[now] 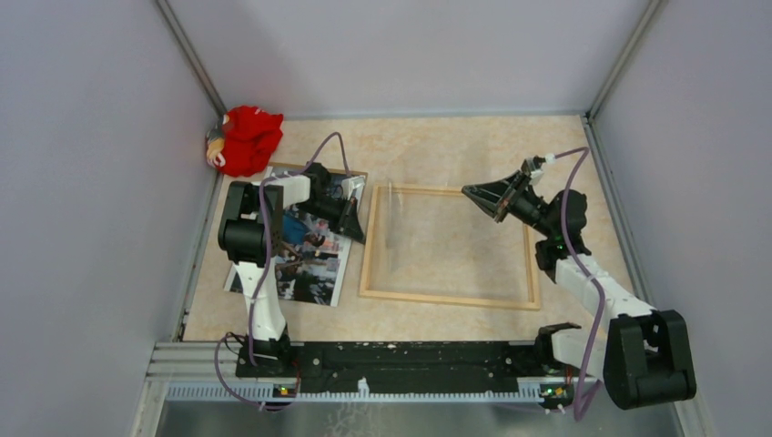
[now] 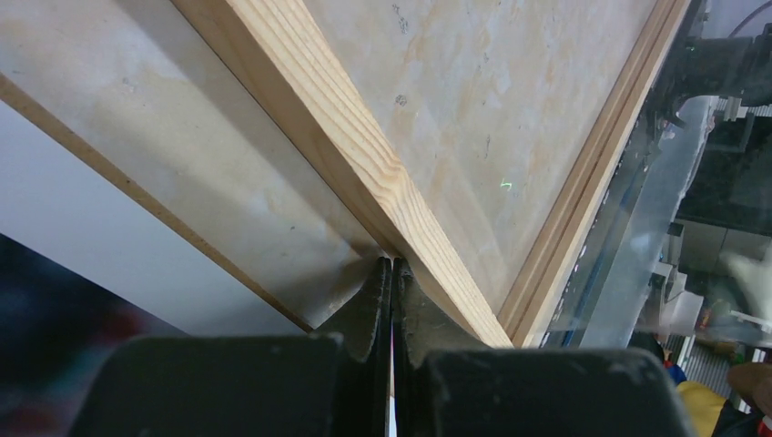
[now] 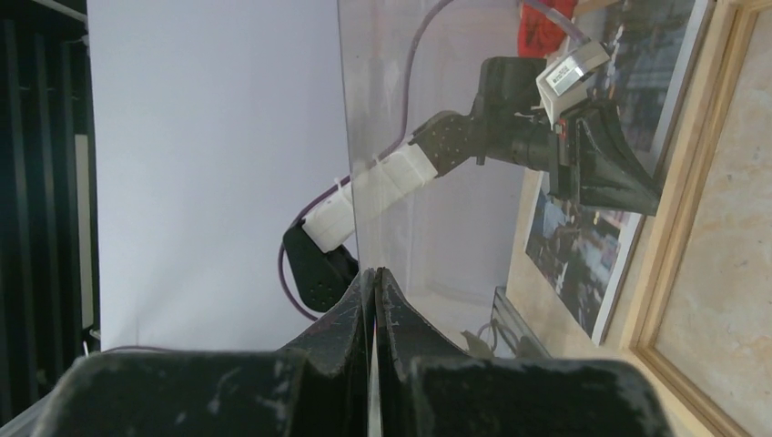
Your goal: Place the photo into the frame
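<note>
The light-wood frame (image 1: pixel 446 299) lies flat in the middle of the table. Its clear pane (image 3: pixel 410 91) is lifted out and stands tilted on edge over the frame. My right gripper (image 3: pixel 370 273) is shut on the pane's edge above the frame's far right part (image 1: pixel 473 194). The photo (image 1: pixel 314 259) lies face up left of the frame, partly under my left arm. My left gripper (image 2: pixel 392 262) is shut with nothing between its fingers. Its tips rest on the outer side of the frame's left rail (image 2: pixel 364 164), between frame and photo (image 1: pixel 361 237).
A brown backing board (image 1: pixel 357 176) lies under the photo's far end, its thin edge showing (image 2: pixel 137 191). A red plush toy (image 1: pixel 248 138) sits in the far left corner. Grey walls close in the table on three sides.
</note>
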Motion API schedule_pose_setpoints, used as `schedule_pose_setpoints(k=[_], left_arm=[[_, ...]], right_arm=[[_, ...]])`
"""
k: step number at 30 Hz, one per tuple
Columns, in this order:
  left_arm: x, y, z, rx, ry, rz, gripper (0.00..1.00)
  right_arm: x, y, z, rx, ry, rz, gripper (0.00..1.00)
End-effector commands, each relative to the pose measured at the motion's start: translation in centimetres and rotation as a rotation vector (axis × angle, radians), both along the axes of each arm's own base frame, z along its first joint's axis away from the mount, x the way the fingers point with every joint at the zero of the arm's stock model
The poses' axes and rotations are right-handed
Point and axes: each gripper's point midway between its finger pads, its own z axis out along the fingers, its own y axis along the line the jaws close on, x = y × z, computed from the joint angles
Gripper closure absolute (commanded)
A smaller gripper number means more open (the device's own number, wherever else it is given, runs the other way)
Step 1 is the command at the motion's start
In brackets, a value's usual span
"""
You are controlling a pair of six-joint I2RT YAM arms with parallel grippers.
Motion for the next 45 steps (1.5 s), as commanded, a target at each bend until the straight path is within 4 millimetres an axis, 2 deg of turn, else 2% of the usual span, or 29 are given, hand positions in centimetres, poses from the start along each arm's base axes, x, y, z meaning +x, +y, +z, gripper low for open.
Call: schedule_pose_setpoints(k=[1,11,19,26,30,38,45], left_arm=[[0.8,0.2,0.1,-0.007,-0.029,-0.008,1.0],[0.7,0.4,0.3,0.003,-0.047,-0.009,1.0],[0.7,0.5,0.2,0.007,-0.052,-0.01,1.0],[0.7,0.5,0.1,0.011,-0.059,-0.013,1.0],[0.8,0.5,0.1,0.007,-0.057,-0.012,1.0],[0.8,0.5,0.3,0.007,-0.06,-0.012,1.0],[0.8,0.5,0.3,0.01,-0.063,-0.013,1.0]], right_arm=[[0.2,0.4,2.5,0.046,-0.071,-0.009,1.0],[1.1,0.9,1.8,0.037,-0.031,-0.037,1.0],[0.1,0.8,0.2,-0.008,-0.004,-0.016,1.0],[-1.0,-1.0,-1.8,-0.123,0.043,-0.018,1.0],[-1.1,-1.4,-2.7,-0.169,0.065,-0.017,1.0],[0.4,-1.7,-3.3,-0.27,0.069,-0.017,1.0],[1.1,-3.5,-4.0,-0.413,0.096,-0.058,1.0]])
